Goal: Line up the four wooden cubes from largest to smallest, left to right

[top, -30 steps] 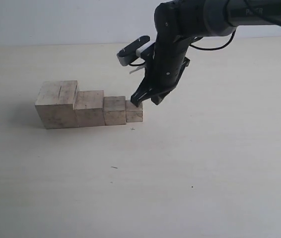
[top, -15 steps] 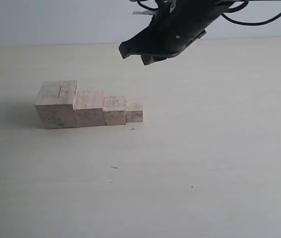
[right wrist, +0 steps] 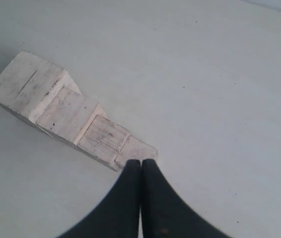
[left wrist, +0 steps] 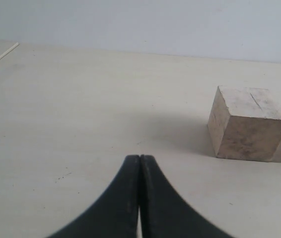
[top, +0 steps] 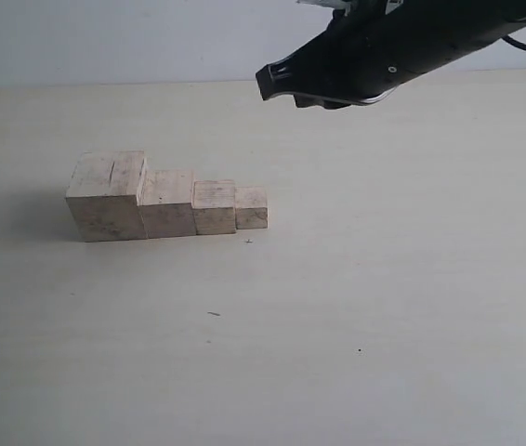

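Four pale wooden cubes stand touching in a row on the table, stepping down in size from left to right: the largest cube (top: 106, 197), the second cube (top: 168, 203), the third cube (top: 215, 206) and the smallest cube (top: 251, 207). My right gripper (top: 277, 85) hangs high above and to the right of the row, shut and empty. In the right wrist view the row (right wrist: 66, 112) lies below the shut right gripper (right wrist: 141, 162). My left gripper (left wrist: 139, 158) is shut and empty, high over the table, with the largest cube (left wrist: 245, 124) off to one side.
The pale table (top: 384, 307) spreads around the row, with a few small dark specks (top: 213, 314) in front. A light wall (top: 105, 37) runs along the back edge.
My right gripper rose from the smallest cube, swung up and moved right, away from the row. The cubes stayed put.
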`<state>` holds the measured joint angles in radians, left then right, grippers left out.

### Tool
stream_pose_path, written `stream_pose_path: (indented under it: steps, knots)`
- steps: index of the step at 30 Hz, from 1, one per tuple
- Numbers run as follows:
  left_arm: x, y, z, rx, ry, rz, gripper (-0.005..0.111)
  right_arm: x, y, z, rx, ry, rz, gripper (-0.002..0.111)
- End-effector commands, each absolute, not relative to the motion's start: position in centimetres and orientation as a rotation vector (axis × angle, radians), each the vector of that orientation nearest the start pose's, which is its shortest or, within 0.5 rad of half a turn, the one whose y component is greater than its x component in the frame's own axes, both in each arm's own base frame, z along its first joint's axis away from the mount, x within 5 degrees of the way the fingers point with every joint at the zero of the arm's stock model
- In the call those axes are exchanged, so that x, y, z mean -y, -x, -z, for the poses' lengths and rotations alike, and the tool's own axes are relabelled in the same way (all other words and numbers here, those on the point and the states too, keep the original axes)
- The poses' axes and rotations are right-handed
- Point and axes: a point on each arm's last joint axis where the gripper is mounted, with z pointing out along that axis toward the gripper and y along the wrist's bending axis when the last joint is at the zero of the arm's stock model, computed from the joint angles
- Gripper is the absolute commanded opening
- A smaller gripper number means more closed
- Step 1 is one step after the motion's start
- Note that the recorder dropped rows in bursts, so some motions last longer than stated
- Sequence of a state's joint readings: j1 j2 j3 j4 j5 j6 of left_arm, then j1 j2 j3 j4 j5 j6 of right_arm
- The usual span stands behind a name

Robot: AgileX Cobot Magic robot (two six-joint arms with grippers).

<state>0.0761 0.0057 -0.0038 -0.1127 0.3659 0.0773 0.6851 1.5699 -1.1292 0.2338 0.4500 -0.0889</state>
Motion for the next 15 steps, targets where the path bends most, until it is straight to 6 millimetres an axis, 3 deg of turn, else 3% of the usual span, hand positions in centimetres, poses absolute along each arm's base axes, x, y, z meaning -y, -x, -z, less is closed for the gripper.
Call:
stream_pose_path:
  steps: [1, 15]
  knots:
    - [-0.02, -5.33, -18.14, -1.835, 0.066, 0.009, 0.000, -22.28, -25.82, -27.64, -2.274, 0.692, -0.519, 0.000]
    - [-0.02, -5.33, -18.14, -1.835, 0.066, 0.009, 0.000, -22.21, -25.14, -28.37, -2.300, 0.647, -0.594, 0.000]
